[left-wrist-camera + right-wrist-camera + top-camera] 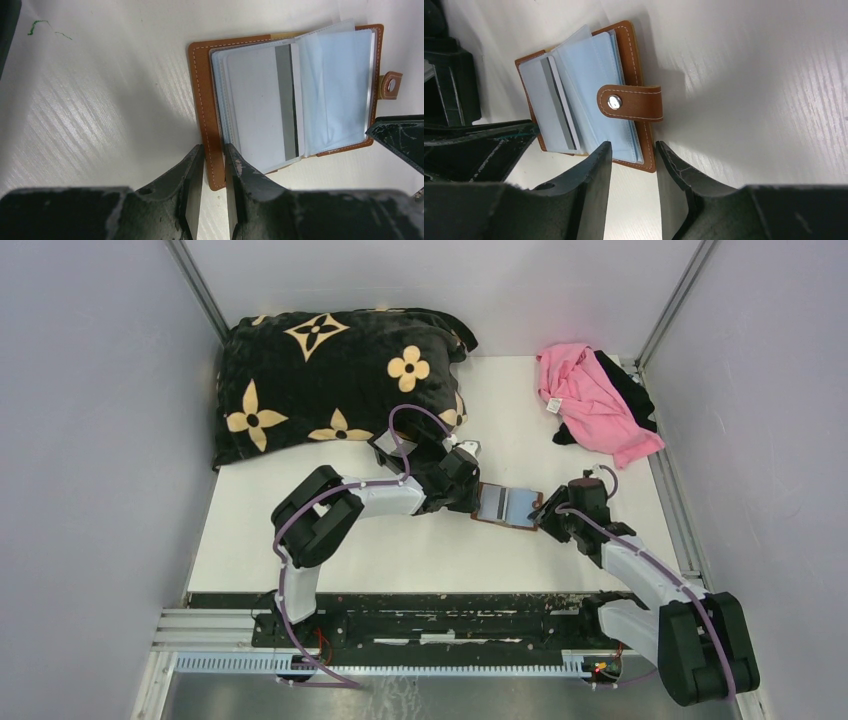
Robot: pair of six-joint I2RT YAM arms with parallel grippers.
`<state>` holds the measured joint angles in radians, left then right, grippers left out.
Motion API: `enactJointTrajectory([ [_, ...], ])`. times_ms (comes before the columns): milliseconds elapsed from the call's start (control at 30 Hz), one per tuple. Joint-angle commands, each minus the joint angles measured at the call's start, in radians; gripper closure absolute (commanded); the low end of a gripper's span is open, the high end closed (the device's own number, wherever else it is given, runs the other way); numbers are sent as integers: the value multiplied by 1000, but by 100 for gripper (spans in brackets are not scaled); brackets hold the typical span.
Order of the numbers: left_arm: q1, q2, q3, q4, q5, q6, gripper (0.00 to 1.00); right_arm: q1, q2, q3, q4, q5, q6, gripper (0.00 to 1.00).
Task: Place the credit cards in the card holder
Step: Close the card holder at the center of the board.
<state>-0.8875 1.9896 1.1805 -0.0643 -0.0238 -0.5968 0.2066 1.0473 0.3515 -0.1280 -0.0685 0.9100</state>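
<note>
Black blanket (335,380) w/ tan flower print was seen bunched at table (430,555) rear-left; pink cloth (590,400) was heaped over black fabric (628,386), rear-right.

Card holder (508,506) ends hidden under both end effectors; pale card with a grey stripe visible in clear pocket.

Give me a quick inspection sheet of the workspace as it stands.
Surface: white table, a small green mark on it in the left wrist view.
Job's things: brown leather card holder lying open; pale card with a grey stripe in a clear sleeve.
Clutter: black flower-patterned pillow far left; pink cloth on black fabric far right.
End effectors: left end effector clamps the holder's left cover edge; right end effector straddles the opposite edge, jaws apart.
Cables: purple cable along each arm.
Surroundings: grey enclosure walls.
</note>
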Motion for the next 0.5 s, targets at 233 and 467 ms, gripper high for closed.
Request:
enactJointTrajectory([
  [233, -14, 138, -105, -252, 30, 61, 69, 0, -3, 90, 93, -40, -20, 60],
  [467, -13, 135, -99, -259, 23, 67, 69, 1, 32, 113, 131, -98, -35, 61],
])
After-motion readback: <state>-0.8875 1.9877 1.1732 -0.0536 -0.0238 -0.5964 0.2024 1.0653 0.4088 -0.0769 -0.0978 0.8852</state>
